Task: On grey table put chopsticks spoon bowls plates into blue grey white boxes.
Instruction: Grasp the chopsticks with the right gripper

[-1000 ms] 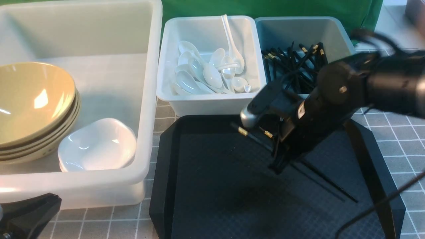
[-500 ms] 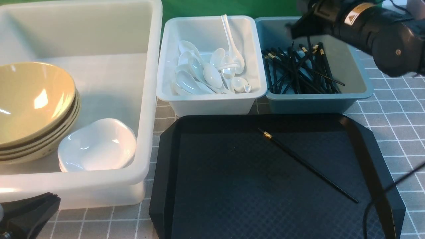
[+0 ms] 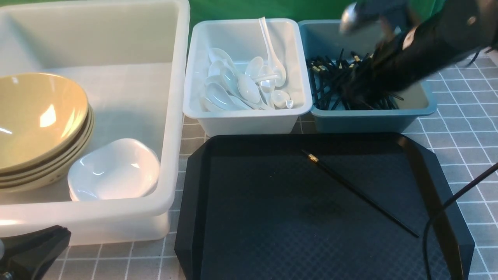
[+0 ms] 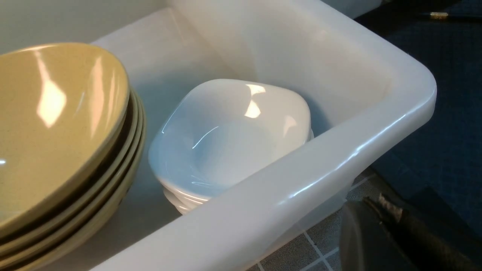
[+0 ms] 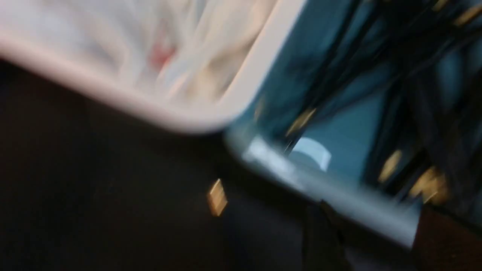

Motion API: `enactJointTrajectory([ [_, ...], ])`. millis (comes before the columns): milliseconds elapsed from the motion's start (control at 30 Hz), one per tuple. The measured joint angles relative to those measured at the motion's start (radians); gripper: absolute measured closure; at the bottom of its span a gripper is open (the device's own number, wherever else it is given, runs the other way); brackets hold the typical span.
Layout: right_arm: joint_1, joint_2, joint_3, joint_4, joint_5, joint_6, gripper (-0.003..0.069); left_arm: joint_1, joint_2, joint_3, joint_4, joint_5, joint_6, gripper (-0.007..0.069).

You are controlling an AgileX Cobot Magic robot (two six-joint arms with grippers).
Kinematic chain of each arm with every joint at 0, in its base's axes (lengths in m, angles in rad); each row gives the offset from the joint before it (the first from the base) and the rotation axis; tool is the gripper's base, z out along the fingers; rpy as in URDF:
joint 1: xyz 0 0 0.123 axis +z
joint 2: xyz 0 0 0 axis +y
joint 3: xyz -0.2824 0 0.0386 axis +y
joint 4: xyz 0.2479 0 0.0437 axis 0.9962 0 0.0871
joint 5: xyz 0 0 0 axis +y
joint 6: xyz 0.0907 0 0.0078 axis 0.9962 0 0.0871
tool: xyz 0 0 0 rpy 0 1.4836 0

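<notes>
Bowls [image 3: 35, 116] and plates [image 3: 114, 169] are stacked in the large tub [image 3: 177, 97], spoons [image 3: 241, 87] are gathered in the white box [image 3: 249, 114], chopsticks [image 3: 330, 81] are piled in the blue-grey box [image 3: 365, 122], and one lone chopstick [image 3: 362, 194] is left on the black tray [image 3: 253, 217], with the left fingers [image 4: 399, 222] pressed together and the right fingers [image 3: 373, 77], over the blue-grey box, too blurred to be judged.

The whole picture is blurry. A white box [image 5: 162, 114] shows one round corner. Inside it are pale white shapes, too smeared to tell what they are. Close beside it sits a blue box [image 5: 339, 210], corner next to corner. The blue box holds many black chopsticks [image 5: 410, 98], lying crossed over each other. Some have small gold bands [image 5: 389, 165] near one end. A black tray [image 5: 75, 188] fills the rest of the picture, next to both boxes. On the tray, near the blue box's corner, lies a lone stick [image 5: 217, 197]. Only its gold band shows well; the dark rest hardly stands out against the black.
</notes>
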Motion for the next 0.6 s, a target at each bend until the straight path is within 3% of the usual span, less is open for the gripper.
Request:
enactJointTrajectory([
  [333,0.068,0.167,0.07,0.0,0.011,-0.087,0.039,0.0,0.0,0.0,0.001,0.0,0.0,0.0635],
  [433,0.068,0.204,0.07,-0.002,0.004,-0.09,0.044,0.0,0.0,0.0,0.001,0.0,0.0,0.0636],
  [533,0.069,0.204,0.07,0.004,-0.001,-0.121,0.0554,0.0,0.0,0.0,0.001,0.0,0.0,0.0636],
  [600,0.069,0.202,0.07,0.011,0.002,-0.132,0.0587,0.0,0.0,0.0,0.001,0.0,0.0,0.0636],
])
